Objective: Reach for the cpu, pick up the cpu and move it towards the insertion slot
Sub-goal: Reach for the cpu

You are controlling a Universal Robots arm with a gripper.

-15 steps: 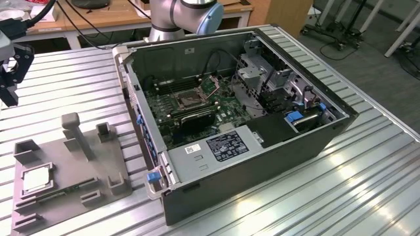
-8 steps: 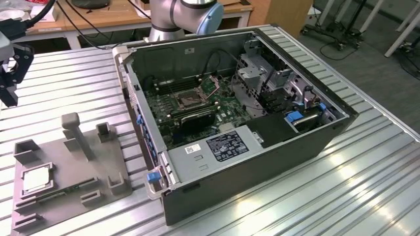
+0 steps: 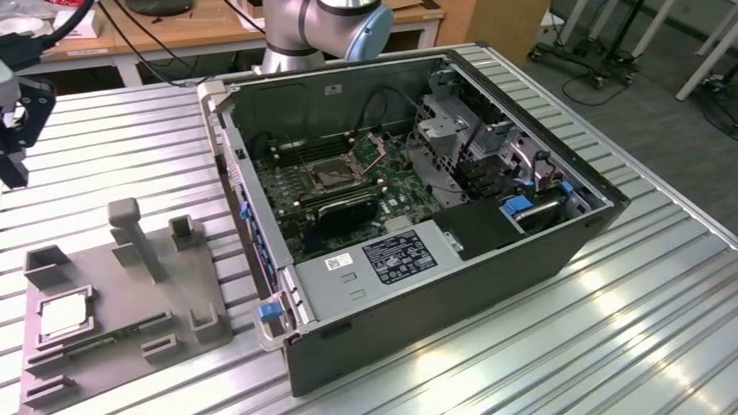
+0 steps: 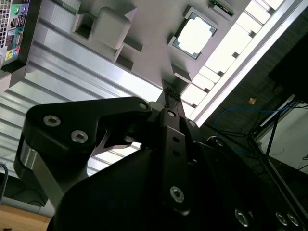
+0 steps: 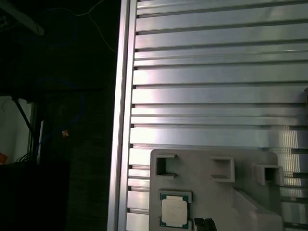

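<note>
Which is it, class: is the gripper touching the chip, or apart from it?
Apart. In the exterior view the gripper hangs above the table, well clear of the chip, which lies in a recess of the grey tray.

Exterior view evenly lit from overhead, glare streaks on the table slats (image 3: 623, 285) on the far side of the computer case (image 3: 461, 285) from the grey tray (image 3: 127, 320), case interior shaded; second wrist view blows out the cpu (image 4: 194, 34) and slats beside the tray; first wrist view dim, near black off the table edge.
</note>
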